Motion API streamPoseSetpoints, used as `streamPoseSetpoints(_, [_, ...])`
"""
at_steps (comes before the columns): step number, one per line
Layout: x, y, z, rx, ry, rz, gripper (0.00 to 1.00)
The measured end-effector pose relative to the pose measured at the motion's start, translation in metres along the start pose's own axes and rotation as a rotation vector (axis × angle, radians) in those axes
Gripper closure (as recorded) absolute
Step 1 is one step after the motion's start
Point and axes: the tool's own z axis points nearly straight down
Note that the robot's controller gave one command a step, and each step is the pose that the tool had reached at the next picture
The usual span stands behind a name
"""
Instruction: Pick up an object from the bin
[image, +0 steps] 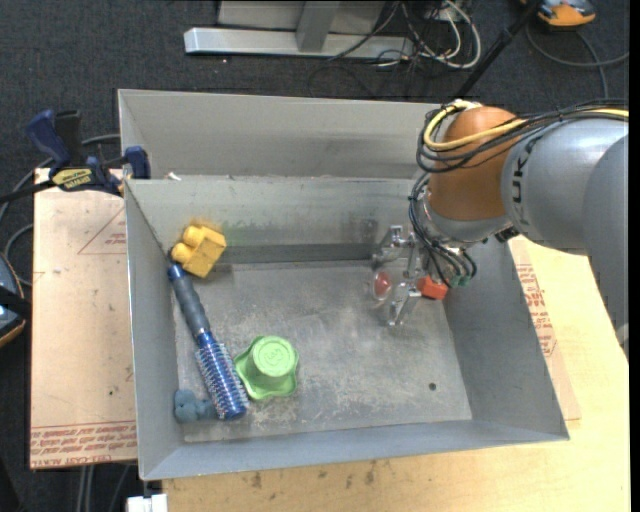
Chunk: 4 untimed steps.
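My gripper hangs low over the bin's floor in the right half, toward the back wall. A small red thing shows right against the gripper's left side; whether it is held or lies on the floor I cannot tell. The other loose things lie far to the left: a green cup upside down near the front, a blue brush along the left wall, and a yellow block at the brush's far end.
The arm, with its orange cover and cables, reaches in over the bin's right rim. Bare grey floor lies between the gripper and the things on the left.
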Motion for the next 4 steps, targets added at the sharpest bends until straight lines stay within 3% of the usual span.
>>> streamPoseSetpoints(1, [-0.005, -0.007, 0.005, -0.001, -0.004, 0.046, 0.00])
streamPoseSetpoints(2, [-0.006, -0.009, 0.003, 0.003, -0.008, 0.047, 1.00])
streamPoseSetpoints(3, [-0.006, -0.009, 0.003, 0.003, -0.008, 0.047, 0.00])
streamPoseSetpoints(4, [0.017, -0.059, -0.023, 0.006, -0.006, -0.101, 0.00])
